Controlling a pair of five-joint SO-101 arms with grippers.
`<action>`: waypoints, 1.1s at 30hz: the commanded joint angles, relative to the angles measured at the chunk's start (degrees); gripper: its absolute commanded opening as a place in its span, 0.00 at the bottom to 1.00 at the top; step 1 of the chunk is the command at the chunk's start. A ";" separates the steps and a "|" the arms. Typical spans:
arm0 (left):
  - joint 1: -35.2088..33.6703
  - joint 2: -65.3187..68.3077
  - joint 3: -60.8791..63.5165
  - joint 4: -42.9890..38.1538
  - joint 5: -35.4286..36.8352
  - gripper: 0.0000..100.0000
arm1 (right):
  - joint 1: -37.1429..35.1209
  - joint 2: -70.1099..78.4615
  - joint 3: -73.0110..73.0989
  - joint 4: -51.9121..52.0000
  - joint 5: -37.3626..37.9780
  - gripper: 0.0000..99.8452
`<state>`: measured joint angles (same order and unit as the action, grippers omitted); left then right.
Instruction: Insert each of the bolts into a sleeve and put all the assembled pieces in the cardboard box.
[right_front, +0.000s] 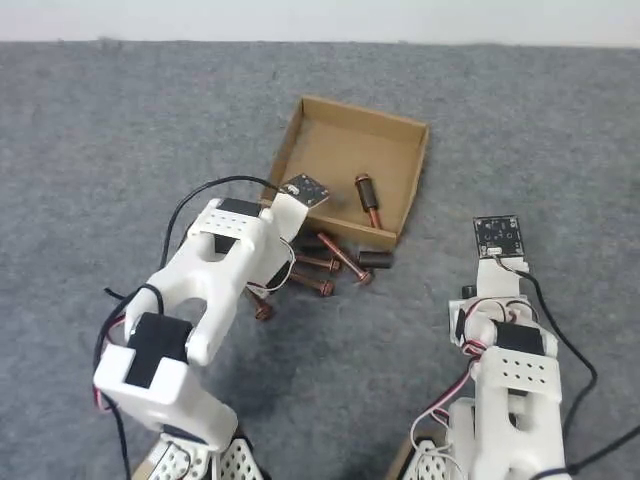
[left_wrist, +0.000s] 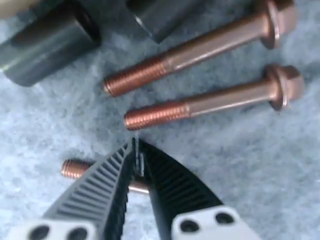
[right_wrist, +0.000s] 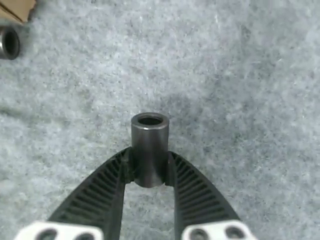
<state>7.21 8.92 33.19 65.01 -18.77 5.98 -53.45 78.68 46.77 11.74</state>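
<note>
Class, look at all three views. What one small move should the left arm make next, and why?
Probably the left gripper should open its jaws and lower over the copper-coloured threaded bolt lying on the grey carpet just beneath it. Its jaws are shut on nothing, while the right gripper holds a dark metal cylindrical sleeve, its bore unfilled, awaiting a bolt.

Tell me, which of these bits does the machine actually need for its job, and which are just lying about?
Needed:
- cardboard box
- bolt already sleeved, inside the box
- loose bolts beside the box
- spare sleeves next to them
- sleeve held in the right pincer
- left pincer, shut over a bolt

Just lying about:
- grey carpet
- white wall behind
</note>
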 joint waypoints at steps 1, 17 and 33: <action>-2.29 -7.56 1.36 -2.37 -0.62 0.01 | 0.40 -2.77 -0.44 -1.27 1.32 0.01; -4.66 -35.34 18.33 -10.81 -2.29 0.02 | 0.40 -2.59 -0.35 -1.27 1.32 0.01; -10.81 -21.45 13.93 -14.68 -27.60 0.17 | 0.40 -2.33 -0.35 -1.27 1.32 0.01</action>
<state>-3.25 -13.49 51.56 52.70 -40.57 5.98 -53.45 78.68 46.77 11.74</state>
